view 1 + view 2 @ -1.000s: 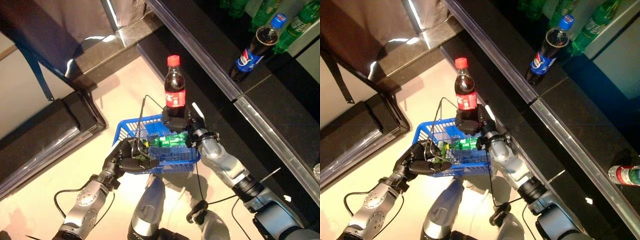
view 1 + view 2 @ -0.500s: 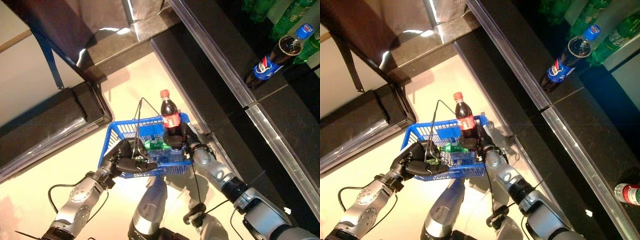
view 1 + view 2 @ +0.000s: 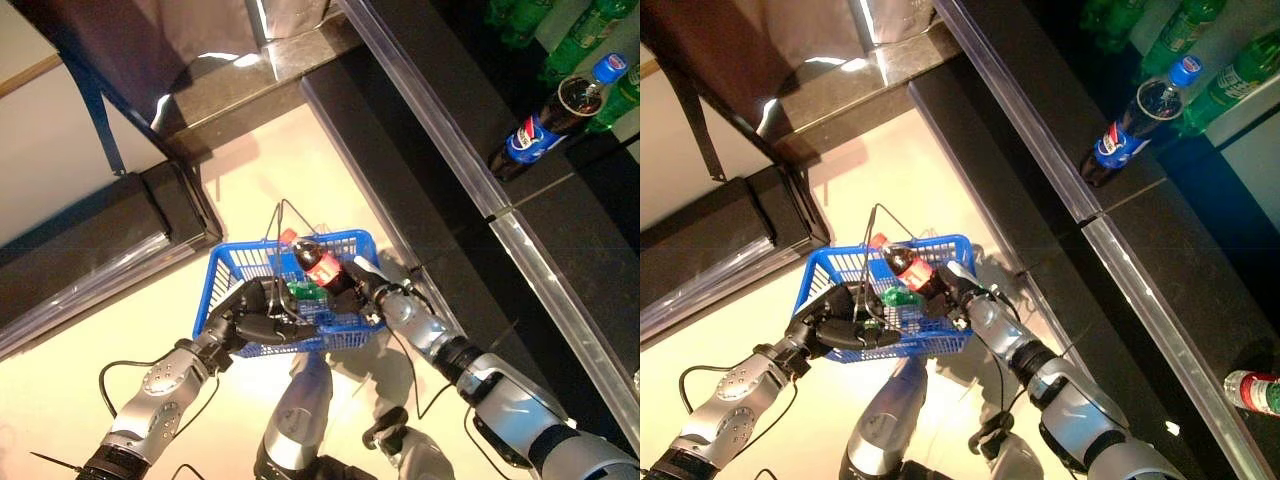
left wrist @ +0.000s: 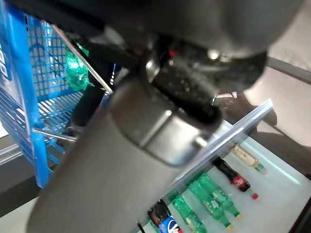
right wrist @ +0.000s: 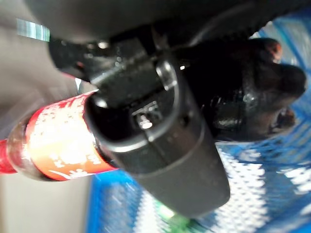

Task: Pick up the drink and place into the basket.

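We are at the placing step: our right hand (image 3: 362,290) grips the red-capped dark cola bottle (image 3: 312,258), tilted above the blue plastic mesh basket (image 3: 232,262). Our left hand (image 3: 255,318) seemingly clasps the basket's wire handles. Next, release the bottle.

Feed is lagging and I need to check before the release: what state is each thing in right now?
Cola bottle: capped, tilted above the basket, held.
Basket: held up off the floor, wire handles raised.
Green bottle: lying in the basket.
Right hand: shut on the cola bottle.
Left hand: shut on the basket's wire handles.
Blue-capped bottle: upright on the shelf.
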Robot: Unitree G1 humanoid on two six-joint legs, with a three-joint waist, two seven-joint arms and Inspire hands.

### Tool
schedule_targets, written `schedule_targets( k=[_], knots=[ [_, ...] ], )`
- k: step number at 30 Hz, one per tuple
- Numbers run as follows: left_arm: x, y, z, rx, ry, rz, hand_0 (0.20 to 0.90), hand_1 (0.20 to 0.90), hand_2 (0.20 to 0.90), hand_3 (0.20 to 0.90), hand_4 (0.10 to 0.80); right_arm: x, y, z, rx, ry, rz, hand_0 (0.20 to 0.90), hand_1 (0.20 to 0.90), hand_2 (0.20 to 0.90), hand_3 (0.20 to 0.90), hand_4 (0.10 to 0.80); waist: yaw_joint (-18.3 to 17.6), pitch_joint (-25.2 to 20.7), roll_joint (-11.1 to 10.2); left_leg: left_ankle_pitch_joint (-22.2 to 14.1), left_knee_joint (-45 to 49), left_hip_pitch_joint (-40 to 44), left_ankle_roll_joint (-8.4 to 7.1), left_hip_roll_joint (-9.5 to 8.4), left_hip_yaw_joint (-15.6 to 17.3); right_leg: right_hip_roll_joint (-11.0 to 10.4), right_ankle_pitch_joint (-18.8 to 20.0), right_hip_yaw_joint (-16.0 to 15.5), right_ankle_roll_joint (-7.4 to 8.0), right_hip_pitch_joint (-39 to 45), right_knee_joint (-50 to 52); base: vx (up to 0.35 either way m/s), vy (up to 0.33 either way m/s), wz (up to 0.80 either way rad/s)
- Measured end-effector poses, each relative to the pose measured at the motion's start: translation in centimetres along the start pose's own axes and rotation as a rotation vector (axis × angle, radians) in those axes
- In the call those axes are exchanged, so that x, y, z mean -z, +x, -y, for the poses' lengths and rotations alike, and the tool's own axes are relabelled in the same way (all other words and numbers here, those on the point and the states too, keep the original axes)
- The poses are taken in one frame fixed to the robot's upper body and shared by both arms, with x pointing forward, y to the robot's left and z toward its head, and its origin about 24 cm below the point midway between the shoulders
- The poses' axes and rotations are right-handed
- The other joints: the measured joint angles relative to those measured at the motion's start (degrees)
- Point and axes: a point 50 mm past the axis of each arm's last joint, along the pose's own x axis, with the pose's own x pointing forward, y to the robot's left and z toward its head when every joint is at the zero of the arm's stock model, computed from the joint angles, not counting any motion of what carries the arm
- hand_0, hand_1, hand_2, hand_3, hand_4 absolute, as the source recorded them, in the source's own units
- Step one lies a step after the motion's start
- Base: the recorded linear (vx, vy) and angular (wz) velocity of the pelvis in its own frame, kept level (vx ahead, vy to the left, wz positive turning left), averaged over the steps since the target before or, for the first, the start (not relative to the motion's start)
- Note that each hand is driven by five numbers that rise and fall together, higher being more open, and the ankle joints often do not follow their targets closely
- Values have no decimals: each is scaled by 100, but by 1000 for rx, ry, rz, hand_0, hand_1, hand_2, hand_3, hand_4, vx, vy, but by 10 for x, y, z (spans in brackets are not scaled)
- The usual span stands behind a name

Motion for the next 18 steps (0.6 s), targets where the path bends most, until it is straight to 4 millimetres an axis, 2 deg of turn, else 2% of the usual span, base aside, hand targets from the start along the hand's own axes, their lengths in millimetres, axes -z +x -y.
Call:
schedule_targets(
  k=[3,6,13,18],
  knots=[
    [-9,1,12,75,16,19,300,300,300,200,100,18,2,-18,-98,-15,-110,300,300,300,200,100,219,1,-1,0,-2,0,1,-42,-49,-9,-24,-5,11,34,-3,28,-33,10],
    [-8,0,19,128,37,-1,300,300,300,200,100,34,0,-22,-132,-50,-200,300,300,300,200,100,236,-1,-4,1,5,6,2,-81,-119,-4,-49,4,22,71,13,14,-21,13],
    [-8,5,29,165,42,-11,300,300,300,200,100,43,1,-23,-163,-183,-338,300,300,300,200,100,229,-2,-7,16,-2,24,-9,-79,-133,-14,-78,16,10,54,92,24,-4,0],
    [-17,8,34,190,54,21,300,300,300,200,100,51,-1,-28,-185,-224,-429,300,300,300,200,100,363,-2,-7,22,-3,28,-18,-93,-136,-28,-103,-2,12,67,93,24,13,2]
  ],
)
